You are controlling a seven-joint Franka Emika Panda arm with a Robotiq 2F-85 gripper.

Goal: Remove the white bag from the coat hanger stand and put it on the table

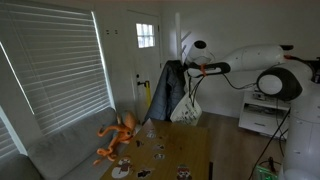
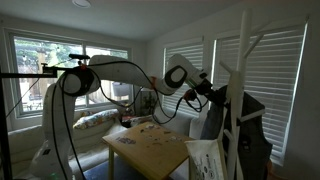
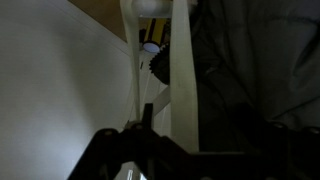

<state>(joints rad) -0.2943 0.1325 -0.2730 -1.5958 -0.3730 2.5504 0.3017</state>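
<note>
Soft white tote bag point(image 1: 187, 108) hangs at the tall slim white coat hanger stand point(image 2: 236, 120), touching a dark grey jacket point(image 1: 168, 90), off the light-brown wooden table point(image 1: 178, 150). Robotiq gripper point(image 1: 192, 68) is up at the bag's long white handles point(image 3: 183, 80). The wrist view is dark, but grip is not on yet, fingers still wide open and starting to close.

Rectangular light-brown wooden table point(image 1: 190, 140) stands near centre, with small items scattered on its top. Grey cushioned sofa point(image 1: 65, 150) runs along the table's left, below the slatted window blinds point(image 1: 55, 60). Orange plush toy point(image 1: 118, 135) sits on the sofa. Tall slim coat hanger stand point(image 2: 238, 100) is at the table's far end, with a dark grey jacket point(image 1: 168, 90) hung on it. Soft white tote bag point(image 1: 188, 108) hangs just right of the jacket, over the table's far edge. Robotiq gripper point(image 1: 190, 70) is directly above the bag. White cabinet point(image 1: 262, 115) stands far right.
</note>
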